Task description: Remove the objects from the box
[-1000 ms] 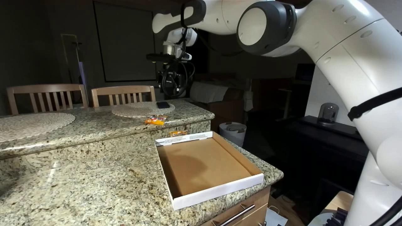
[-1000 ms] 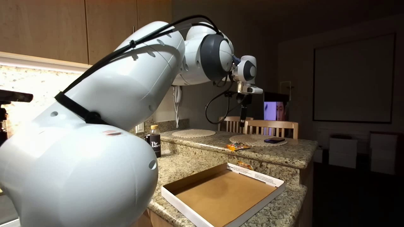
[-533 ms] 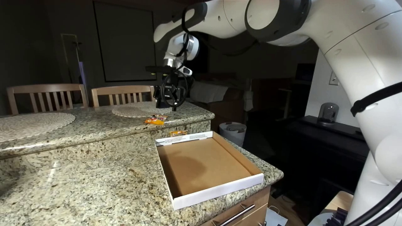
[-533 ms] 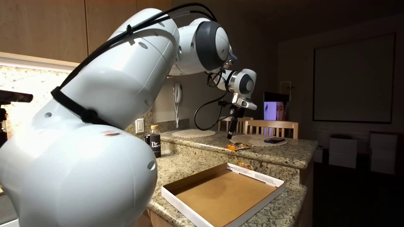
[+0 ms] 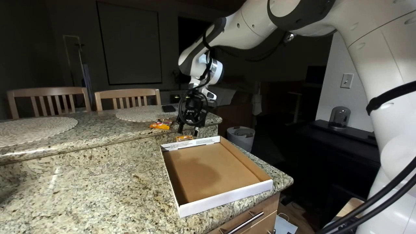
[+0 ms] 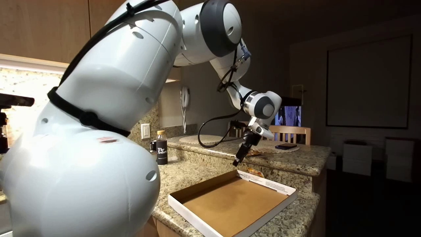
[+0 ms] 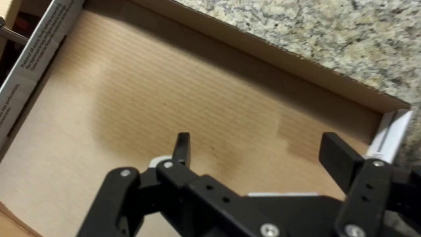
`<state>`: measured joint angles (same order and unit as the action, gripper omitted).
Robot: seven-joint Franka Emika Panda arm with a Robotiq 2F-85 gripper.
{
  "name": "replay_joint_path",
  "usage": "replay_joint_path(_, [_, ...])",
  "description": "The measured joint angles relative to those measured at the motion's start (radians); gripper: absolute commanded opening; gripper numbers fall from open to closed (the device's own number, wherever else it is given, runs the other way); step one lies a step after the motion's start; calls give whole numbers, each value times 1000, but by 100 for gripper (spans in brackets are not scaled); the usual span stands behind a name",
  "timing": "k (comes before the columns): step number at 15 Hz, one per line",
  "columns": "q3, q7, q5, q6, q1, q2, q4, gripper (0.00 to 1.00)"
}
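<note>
The box (image 5: 224, 165) is a wide, shallow white-walled tray with bare brown cardboard showing inside; its inside also shows in an exterior view (image 6: 236, 204) and the wrist view (image 7: 184, 92). One orange packet (image 5: 160, 125) lies on the raised counter; my gripper partly hides it in an exterior view (image 6: 255, 153). The other packet (image 5: 184, 138) shows behind the box's far wall, outside it, also in an exterior view (image 6: 255, 171). My gripper (image 5: 188, 133) is open, tilted and empty, above the box's far end; it also shows in an exterior view (image 6: 236, 163) and the wrist view (image 7: 256, 134).
The raised counter ledge (image 6: 286, 161) stands behind the box. A phone (image 6: 286, 146) lies on a woven placemat (image 5: 143, 114). Another placemat (image 5: 32, 130) lies further along. A dark bottle (image 6: 161, 149) stands on the counter. Chairs (image 5: 128, 97) stand behind the ledge.
My gripper has come down from over the placemat on the ledge, back toward the robot's base, and has tilted. It is now above the box's far end. The packets and box have not moved.
</note>
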<state>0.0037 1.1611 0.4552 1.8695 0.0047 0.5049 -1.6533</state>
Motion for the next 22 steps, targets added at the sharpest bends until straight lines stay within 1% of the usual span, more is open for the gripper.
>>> replay_joint_path(3, [-3,0,13,85,1,-14,-125,100])
replay_joint_path(5, [-7,0,13,184,3,-17,-174,100])
replay_joint_path(10, [-23,1,14,430,3,-65,-235,100])
replay_joint_path(13, [-24,3,13,523,7,-104,-262,100])
replay_joint_path(16, [-23,5,10,565,18,-115,-273,100])
replay_joint_path(22, [-33,13,-1,570,27,-110,-274,100])
